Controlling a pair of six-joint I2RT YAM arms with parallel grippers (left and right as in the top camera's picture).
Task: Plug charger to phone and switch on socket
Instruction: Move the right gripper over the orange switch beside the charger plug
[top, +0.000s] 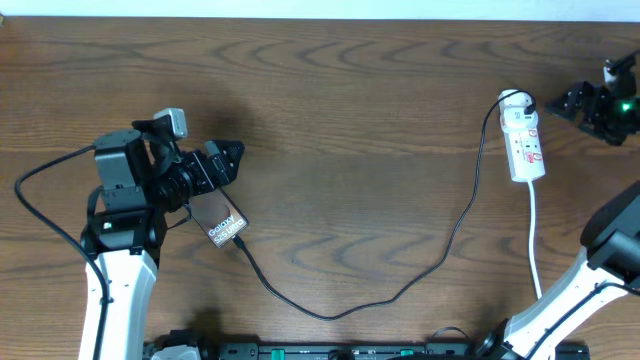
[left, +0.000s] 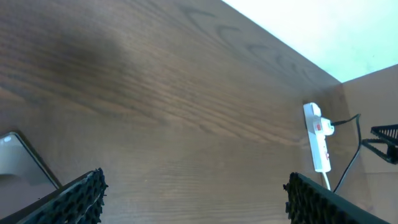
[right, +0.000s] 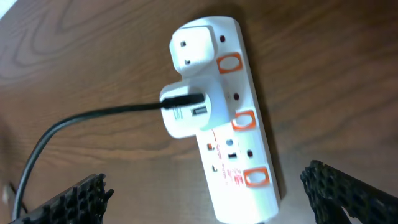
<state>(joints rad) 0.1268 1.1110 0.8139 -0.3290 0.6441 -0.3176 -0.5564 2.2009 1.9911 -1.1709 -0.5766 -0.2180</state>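
Observation:
The phone (top: 222, 222) lies face up on the wood table, with its white lettering showing, just below my left gripper (top: 228, 158). One corner of it shows in the left wrist view (left: 17, 160). The charger cable (top: 400, 290) runs from the phone's lower end to a white adapter (right: 186, 112) in the socket (top: 524, 140). I cannot tell if its tip is seated in the phone. My left gripper (left: 196, 186) is open and empty. My right gripper (top: 568, 102) hovers just right of the socket (right: 239, 134), open and empty (right: 205, 183). The socket's orange-framed switches face up.
The socket's white cord (top: 534, 240) runs down toward the front edge near my right arm's base (top: 560, 300). The socket also shows far off in the left wrist view (left: 317, 140). The table's far edge lies along the top (top: 320, 18).

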